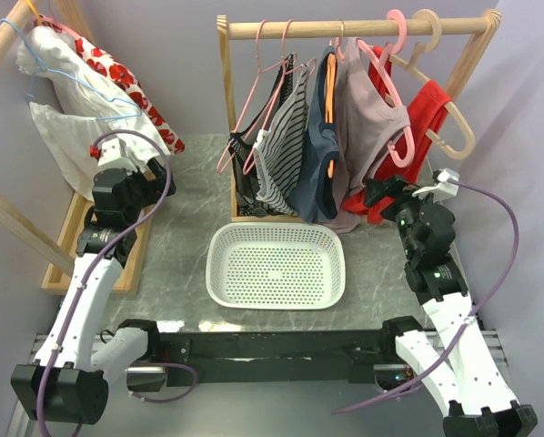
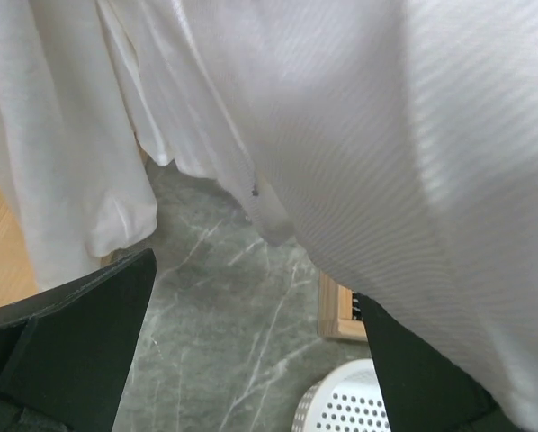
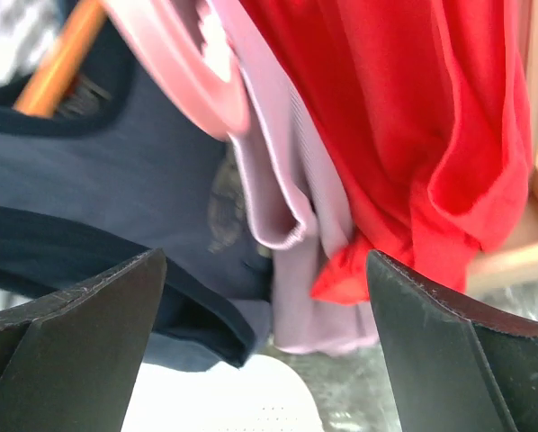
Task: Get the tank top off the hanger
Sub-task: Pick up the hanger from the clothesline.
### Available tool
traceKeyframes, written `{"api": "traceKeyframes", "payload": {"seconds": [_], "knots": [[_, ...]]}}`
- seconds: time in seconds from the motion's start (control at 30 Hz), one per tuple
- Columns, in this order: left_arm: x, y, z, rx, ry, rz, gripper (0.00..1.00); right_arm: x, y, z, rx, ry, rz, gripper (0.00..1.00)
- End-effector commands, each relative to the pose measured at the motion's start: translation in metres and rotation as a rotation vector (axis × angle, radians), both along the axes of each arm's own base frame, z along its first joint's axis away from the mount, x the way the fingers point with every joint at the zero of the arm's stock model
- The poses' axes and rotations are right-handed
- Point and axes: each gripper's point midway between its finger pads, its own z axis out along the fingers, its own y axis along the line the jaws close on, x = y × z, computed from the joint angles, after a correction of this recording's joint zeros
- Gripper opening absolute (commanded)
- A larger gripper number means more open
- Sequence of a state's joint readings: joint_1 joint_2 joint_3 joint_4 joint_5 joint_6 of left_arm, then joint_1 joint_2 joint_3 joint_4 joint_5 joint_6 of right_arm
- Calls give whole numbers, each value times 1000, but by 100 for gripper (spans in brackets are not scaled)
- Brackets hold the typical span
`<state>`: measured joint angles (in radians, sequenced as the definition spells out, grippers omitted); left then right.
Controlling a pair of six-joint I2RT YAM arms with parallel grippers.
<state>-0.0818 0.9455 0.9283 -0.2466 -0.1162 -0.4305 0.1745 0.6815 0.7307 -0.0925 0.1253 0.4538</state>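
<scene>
Several tank tops hang on the wooden rail [image 1: 345,29]: striped ones on pink hangers, a navy one [image 1: 319,164] on an orange hanger, a mauve one [image 1: 367,118] on a pink hanger [image 1: 395,55], and a red one [image 1: 433,105] on a cream hanger [image 1: 454,123]. My right gripper [image 1: 388,194] is open, just in front of the lower hems. In the right wrist view the mauve hem [image 3: 287,198] and red hem [image 3: 413,135] hang between the wide jaws of that gripper [image 3: 262,270], untouched. My left gripper [image 1: 154,171] [image 2: 251,279] is open under a white garment [image 2: 386,135].
A white perforated basket [image 1: 277,269] sits on the grey marble table [image 1: 186,228] below the rack. A second wooden rack at the left carries the white garment [image 1: 58,109] and a red-flowered one [image 1: 126,86]. The rack's wooden base frame [image 2: 341,319] lies near the basket.
</scene>
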Motion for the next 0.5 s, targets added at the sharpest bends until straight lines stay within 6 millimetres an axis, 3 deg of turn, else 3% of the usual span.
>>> {"api": "traceKeyframes", "payload": {"seconds": [0.0, 0.1, 0.2, 0.3, 0.47], "knots": [[-6, -11, 48, -22, -100, -63, 99, 0, 2, 17, 30, -3, 1, 100], [-15, -35, 65, -27, -163, -208, 99, 5, -8, 4, 161, 112, -66, 100], [-25, -58, 76, -21, -195, -362, 99, 11, 1, 10, 176, 92, -8, 100], [-30, -76, 85, 5, -206, -490, 99, 13, -4, 17, 174, 66, -37, 100], [-13, -77, 89, -75, -159, -450, 100, 5, -9, 32, 119, 33, -44, 100]]}}
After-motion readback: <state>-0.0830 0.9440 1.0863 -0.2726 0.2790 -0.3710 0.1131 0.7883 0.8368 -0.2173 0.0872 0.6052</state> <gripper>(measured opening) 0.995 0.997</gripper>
